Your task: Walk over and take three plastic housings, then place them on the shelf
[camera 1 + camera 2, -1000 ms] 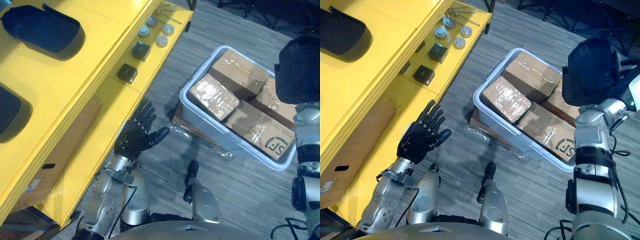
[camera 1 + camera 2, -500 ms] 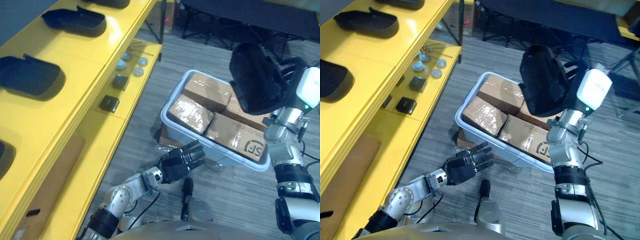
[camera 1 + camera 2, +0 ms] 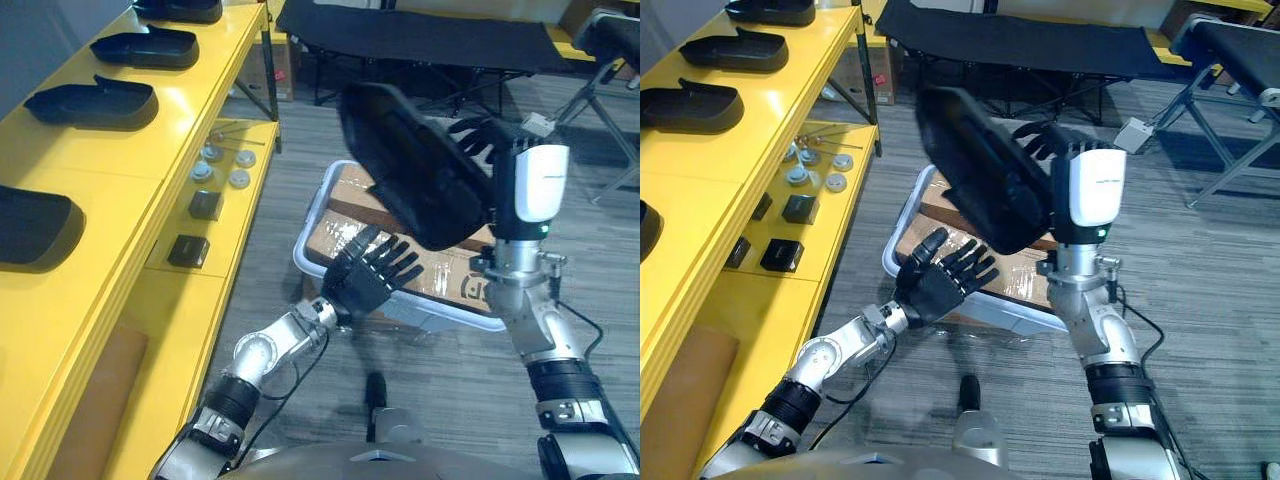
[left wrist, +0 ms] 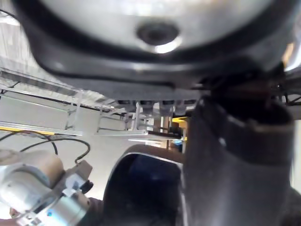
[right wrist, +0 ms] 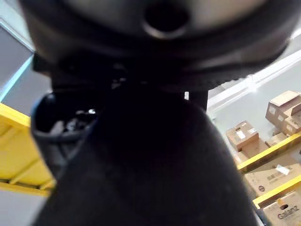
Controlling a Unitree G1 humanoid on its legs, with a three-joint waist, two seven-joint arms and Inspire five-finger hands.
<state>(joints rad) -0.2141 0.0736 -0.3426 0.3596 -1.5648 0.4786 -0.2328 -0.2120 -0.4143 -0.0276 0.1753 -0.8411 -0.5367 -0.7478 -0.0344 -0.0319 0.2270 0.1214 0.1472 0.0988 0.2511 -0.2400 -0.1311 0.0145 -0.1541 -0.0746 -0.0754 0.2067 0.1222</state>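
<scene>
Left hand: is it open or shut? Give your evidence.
Open: the left hand's fingers are straight and spread, holding nothing, near the bin. The right hand holds the plastic housing.

Looks like a warehouse or factory workshop, judging by the long yellow shelf (image 3: 130, 170) in stepped tiers, lined with black plastic housings (image 3: 92, 103) and, lower down, small round metal parts (image 3: 222, 172) and little black blocks (image 3: 188, 250). Borne out by a grey plastic tote (image 3: 900, 230) of taped cardboard boxes (image 3: 940, 208) set on the grey plank-pattern floor (image 3: 1220, 290), black folding frames (image 3: 1040, 45) behind it, and more cartons (image 5: 277, 104) stacked on yellow racking in the right wrist view.
</scene>
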